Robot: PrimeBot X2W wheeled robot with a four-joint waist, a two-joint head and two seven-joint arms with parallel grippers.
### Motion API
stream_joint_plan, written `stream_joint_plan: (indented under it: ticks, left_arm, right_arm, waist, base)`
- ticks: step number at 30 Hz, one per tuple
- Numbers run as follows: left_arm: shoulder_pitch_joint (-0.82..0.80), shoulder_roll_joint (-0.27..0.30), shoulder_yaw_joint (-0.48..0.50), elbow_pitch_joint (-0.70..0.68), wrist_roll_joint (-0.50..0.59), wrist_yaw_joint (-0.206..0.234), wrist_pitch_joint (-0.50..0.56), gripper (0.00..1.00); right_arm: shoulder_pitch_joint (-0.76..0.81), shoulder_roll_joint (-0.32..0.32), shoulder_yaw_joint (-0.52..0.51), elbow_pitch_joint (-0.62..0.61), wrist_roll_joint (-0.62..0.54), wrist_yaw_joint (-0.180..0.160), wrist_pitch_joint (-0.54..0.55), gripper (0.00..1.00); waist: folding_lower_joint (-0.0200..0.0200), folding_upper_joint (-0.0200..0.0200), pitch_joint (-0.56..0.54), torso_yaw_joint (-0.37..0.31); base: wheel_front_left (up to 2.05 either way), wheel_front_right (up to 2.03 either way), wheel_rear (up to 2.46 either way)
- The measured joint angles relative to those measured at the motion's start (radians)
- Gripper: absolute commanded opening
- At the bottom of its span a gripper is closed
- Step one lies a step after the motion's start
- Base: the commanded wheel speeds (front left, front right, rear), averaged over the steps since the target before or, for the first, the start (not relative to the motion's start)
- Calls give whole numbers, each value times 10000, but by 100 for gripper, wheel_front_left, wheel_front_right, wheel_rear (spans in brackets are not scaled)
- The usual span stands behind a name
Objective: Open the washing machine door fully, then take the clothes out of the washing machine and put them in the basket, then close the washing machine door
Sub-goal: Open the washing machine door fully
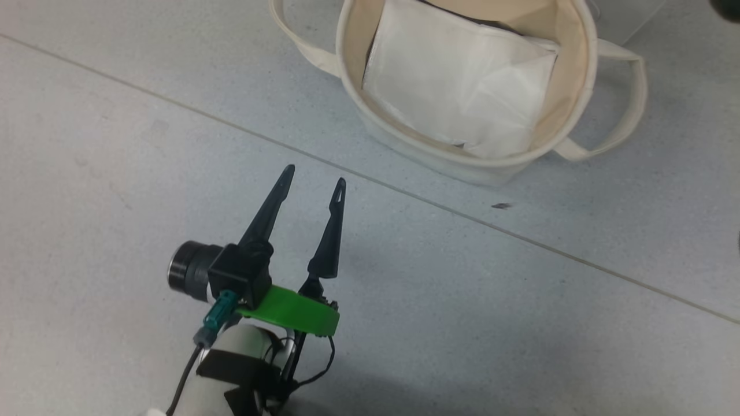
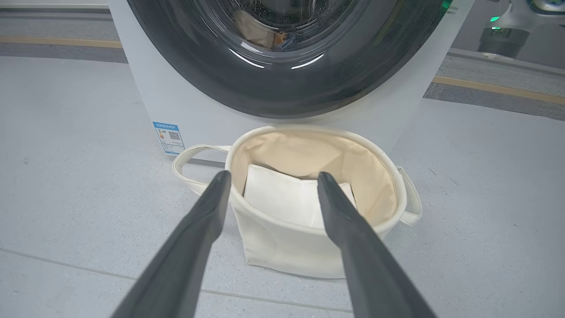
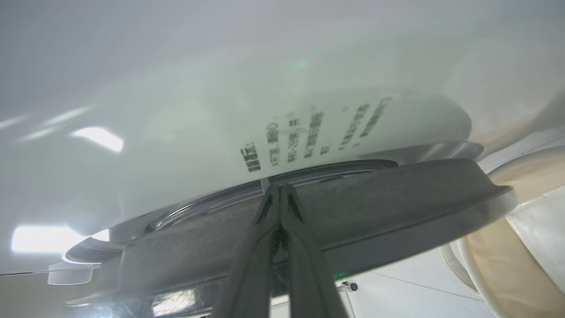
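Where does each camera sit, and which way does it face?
Head view: on the head, facing down at the floor and the basket; the left gripper, fingers apart, shows.
Left wrist view: on that wrist, facing the basket and the washing machine door; its own fingers show.
Right wrist view: on that wrist, close against the door's edge; the right gripper, fingers shut, shows.
Head and left wrist views share the basket.

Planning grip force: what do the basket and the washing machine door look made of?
The basket: likely soft cream canvas, matte, creased walls, floppy loop handles. The washing machine door: glossy black rim, probably plastic, around clear glass; sharp highlights.
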Motion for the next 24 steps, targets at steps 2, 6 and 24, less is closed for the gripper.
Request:
stream_joint_plan:
  ticks: [2,6,24]
  left_arm:
    - [-82,-2,-58,-19,-117,46,0,100]
    - [-114,-13,-178,-46,-155,107,0,100]
    - [-278,-27,-38,-58,-211,188,-2,100]
  right_arm:
    - [-175,-82,-8,117,2,0,104,0]
    - [-301,-125,10,257,2,2,451,0]
    - [491,871,744,566,-522,-6,1718,0]
  waist:
    - [0,0,79,71]
    - [0,0,180,152]
    - [-1,0,-297,-18]
  base:
    - [0,0,0]
    - [0,0,0]
    - [0,0,0]
